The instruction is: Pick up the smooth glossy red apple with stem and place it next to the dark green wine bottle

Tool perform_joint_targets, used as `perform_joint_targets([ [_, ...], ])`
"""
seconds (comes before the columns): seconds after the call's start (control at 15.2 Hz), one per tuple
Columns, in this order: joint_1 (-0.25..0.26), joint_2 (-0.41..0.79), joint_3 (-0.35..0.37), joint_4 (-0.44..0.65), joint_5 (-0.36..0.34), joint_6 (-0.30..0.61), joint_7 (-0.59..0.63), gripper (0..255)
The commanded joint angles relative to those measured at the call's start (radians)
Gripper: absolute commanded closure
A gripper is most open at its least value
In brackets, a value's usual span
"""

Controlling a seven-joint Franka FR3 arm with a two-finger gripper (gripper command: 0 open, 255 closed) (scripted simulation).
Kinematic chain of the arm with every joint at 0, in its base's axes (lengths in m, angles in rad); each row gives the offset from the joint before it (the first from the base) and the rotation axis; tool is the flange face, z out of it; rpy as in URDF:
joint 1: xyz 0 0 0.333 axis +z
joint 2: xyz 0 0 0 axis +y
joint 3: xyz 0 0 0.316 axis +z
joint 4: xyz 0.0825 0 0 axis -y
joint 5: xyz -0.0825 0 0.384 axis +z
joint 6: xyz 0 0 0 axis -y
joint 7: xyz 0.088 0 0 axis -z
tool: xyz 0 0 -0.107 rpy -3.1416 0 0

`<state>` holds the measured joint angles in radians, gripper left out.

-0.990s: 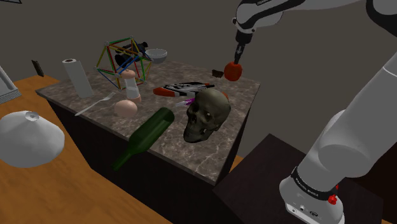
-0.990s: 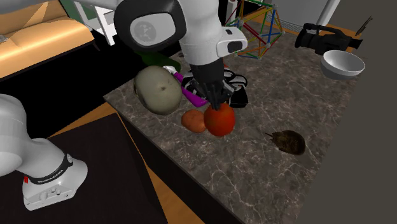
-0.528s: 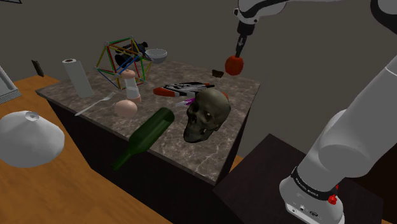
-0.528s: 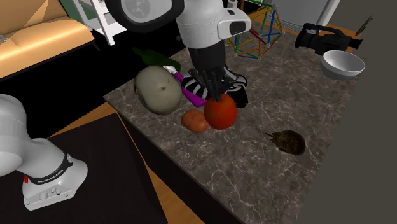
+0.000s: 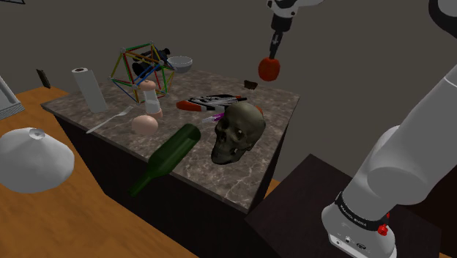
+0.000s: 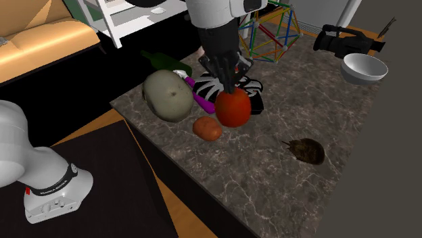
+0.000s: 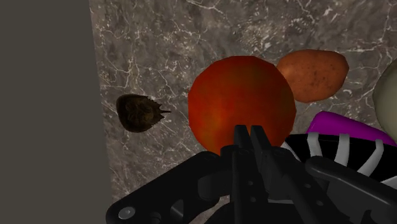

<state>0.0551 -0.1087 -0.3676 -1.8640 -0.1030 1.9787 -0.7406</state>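
marble counter (image 5: 214,174) | claw (image 6: 228,88) pinched tight on red apple (image 6: 234,110) | apple held above counter

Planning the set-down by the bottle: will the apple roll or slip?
Likely rolls: the apple is round, the counter flat and polished-looking. The pincer seems to pinch just its top, so it may swing or slip.

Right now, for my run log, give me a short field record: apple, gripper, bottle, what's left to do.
apple: red apple, in the air above the marbled counter
gripper: gripper, shut on the apple's top
bottle: green wine bottle, lying on its side beside the skull
remaining: carry apple to the bottle, set it down
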Motion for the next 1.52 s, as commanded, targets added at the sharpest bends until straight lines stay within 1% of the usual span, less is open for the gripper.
perform_joint_targets([
  [0.0,0.017,0.007,0.022,0.013,-0.004,-0.011,0.041,255],
  [0.4,0.078,0.044,0.098,0.055,-0.015,-0.03,0.179,255],
  [0.79,0.138,0.115,0.164,0.141,-0.021,-0.06,0.306,255],
  [1.12,0.189,0.2,0.211,0.249,-0.025,-0.098,0.403,255],
  [1.45,0.241,0.31,0.25,0.398,-0.03,-0.15,0.491,255],
])
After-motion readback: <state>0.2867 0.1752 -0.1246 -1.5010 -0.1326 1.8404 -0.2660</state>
